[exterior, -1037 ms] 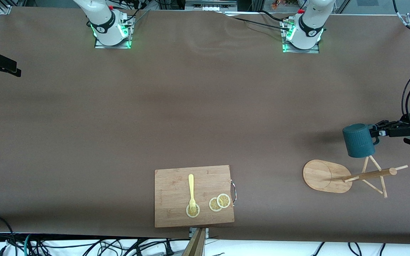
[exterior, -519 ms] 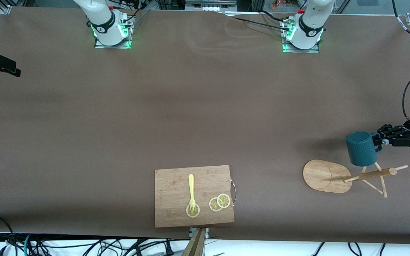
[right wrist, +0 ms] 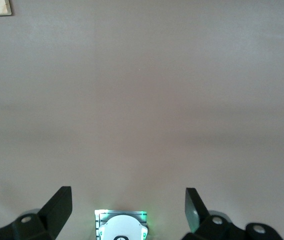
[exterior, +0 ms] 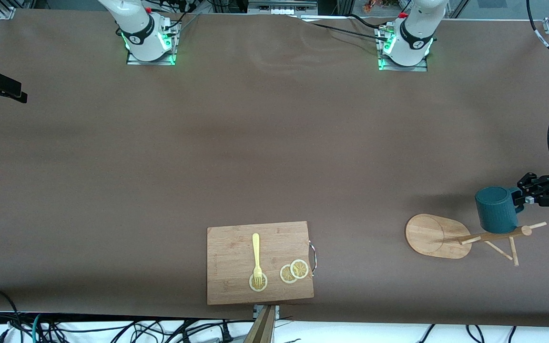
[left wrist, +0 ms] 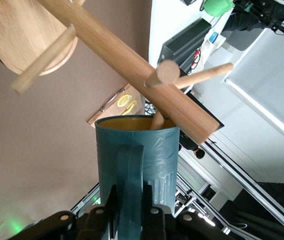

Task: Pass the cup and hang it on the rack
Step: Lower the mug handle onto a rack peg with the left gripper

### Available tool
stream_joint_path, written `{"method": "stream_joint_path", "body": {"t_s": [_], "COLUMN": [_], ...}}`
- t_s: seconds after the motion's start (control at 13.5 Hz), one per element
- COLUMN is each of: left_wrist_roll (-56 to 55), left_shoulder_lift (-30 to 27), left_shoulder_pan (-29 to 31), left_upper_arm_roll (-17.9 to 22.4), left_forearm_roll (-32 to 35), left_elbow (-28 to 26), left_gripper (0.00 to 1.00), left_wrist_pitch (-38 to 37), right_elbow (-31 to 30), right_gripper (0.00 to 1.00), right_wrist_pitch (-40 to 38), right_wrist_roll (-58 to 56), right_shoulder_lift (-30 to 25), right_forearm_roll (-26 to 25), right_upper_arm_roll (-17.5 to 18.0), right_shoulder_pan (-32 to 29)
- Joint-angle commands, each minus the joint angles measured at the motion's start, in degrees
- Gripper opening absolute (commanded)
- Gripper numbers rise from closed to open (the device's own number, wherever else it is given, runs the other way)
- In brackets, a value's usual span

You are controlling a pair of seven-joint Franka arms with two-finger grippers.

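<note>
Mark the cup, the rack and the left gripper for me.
cup [exterior: 496, 209]: front view, on its ribbed side.
rack [exterior: 431, 236]: front view, on its oval base.
left gripper [exterior: 522, 196]: front view, at the fingertips on the handle.

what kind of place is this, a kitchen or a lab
Most likely a robotics lab staged with kitchen props. Two arm bases are bolted to a brown-covered table, loose cables trail along its edge, and the cutting board and bamboo rack look like test items.

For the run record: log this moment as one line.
left gripper: shut on cup handle, at rack pegs | peg tip inside cup mouth | right gripper: open, waiting, holds nothing | cup not yet released
</note>
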Motion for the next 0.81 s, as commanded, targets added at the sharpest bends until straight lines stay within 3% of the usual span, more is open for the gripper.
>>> {"method": "stream_joint_path", "body": {"t_s": [0.0,0.15,0.22,0.3,0.37,0.44,0.74], "left_wrist_roll": [-1.64,-1.46,-1.38,-1.38,-1.29,-1.03,-1.02], "left_shoulder_lift": [2.30,2.39,2.56,2.74,2.74,2.66,2.30], "left_shoulder_pan": [-4.77,-5.83,-6.09,-6.10,-6.10,-6.10,-5.92], "left_upper_arm_roll": [4.54,6.21,6.56,6.92,7.01,6.92,6.92], "left_forearm_roll": [0.03,0.03,0.03,0.03,0.46,1.95,3.98], "left_elbow": [5.24,5.60,5.60,5.68,5.69,5.77,7.35], "left_gripper": [0.00,0.00,0.18,0.21,0.52,1.00,1.00], "left_wrist_pitch": [0.29,0.29,0.29,0.29,0.37,0.81,1.26], "right_elbow": [-0.30,-0.39,-0.39,-0.30,-0.30,-0.39,-0.39], "right_gripper": [1.00,1.00,1.00,1.00,1.00,1.00,1.00], "right_wrist_pitch": [0.42,0.42,0.42,0.42,0.42,0.42,0.42], "right_wrist_roll": [-0.94,-0.94,-0.94,-0.94,-0.94,-0.94,-0.94], "right_shoulder_lift": [-0.46,-0.46,-0.46,-0.46,-0.46,-0.46,-0.46], "right_forearm_roll": [0.54,0.54,0.54,0.54,0.54,0.54,0.54], "right_upper_arm_roll": [0.07,0.07,0.07,0.07,-0.01,-0.01,-0.01], "right_shoulder_pan": [-0.58,-0.58,-0.58,-0.58,-0.58,-0.58,-0.58]}}
